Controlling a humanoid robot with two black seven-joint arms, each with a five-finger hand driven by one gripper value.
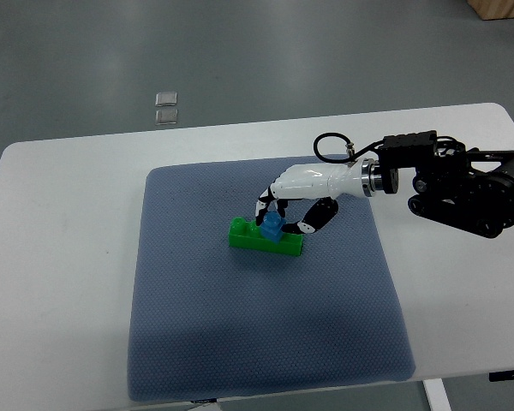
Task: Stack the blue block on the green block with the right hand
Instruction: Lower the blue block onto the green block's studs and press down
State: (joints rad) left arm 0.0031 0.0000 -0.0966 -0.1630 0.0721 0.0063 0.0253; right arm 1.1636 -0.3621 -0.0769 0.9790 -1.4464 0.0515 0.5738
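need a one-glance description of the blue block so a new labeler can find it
Start at the blue-grey mat covering most of the white table. Near the mat's middle lies a long bright green block, and the blue block sits on top of it, between the fingers of the right robot hand. It is the only blue piece, much smaller than the green one and lighter than the mat.

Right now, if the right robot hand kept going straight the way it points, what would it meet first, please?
The right robot hand points left and slightly down, gripping the blue block. First contact would likely be the green block beneath it, though depth is unclear.
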